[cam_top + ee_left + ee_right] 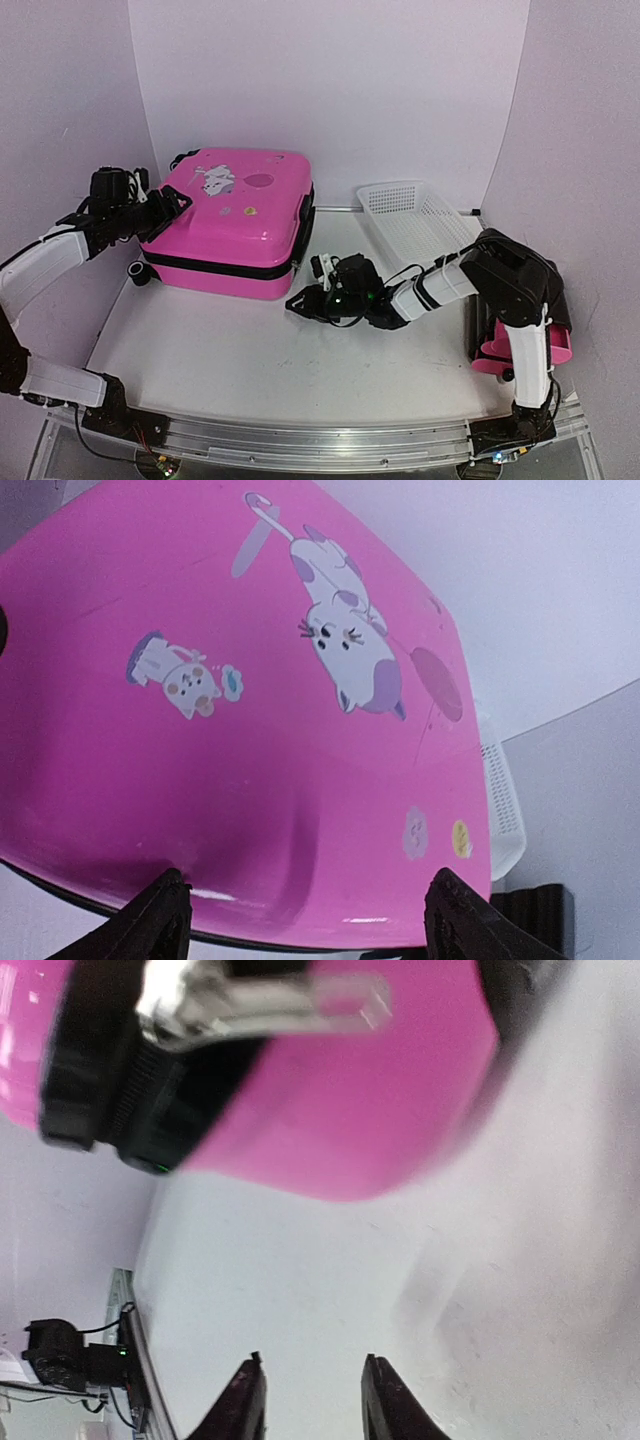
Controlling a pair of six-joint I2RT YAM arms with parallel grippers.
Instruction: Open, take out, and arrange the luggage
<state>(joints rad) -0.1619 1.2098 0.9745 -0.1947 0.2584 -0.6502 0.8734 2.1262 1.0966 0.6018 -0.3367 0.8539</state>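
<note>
The luggage (232,218), a hot-pink hard-shell suitcase, lies flat and closed at the back left of the table, with cartoon stickers on its lid (300,700). My left gripper (178,203) is open at the lid's left edge. Its fingers (160,920) stand wide on either side of the pink rim, and I cannot tell whether they touch it. My right gripper (296,303) hangs low over the table by the suitcase's front right corner (340,1110). It (312,1390) is open with nothing between its fingers. A silver zipper pull (260,1005) on the black zipper band (100,1070) lies just beyond it.
A white mesh basket (415,213) stands at the back right, next to the suitcase. A smaller pink-and-black suitcase sits at the right edge behind my right arm. White walls close in the left, back and right sides.
</note>
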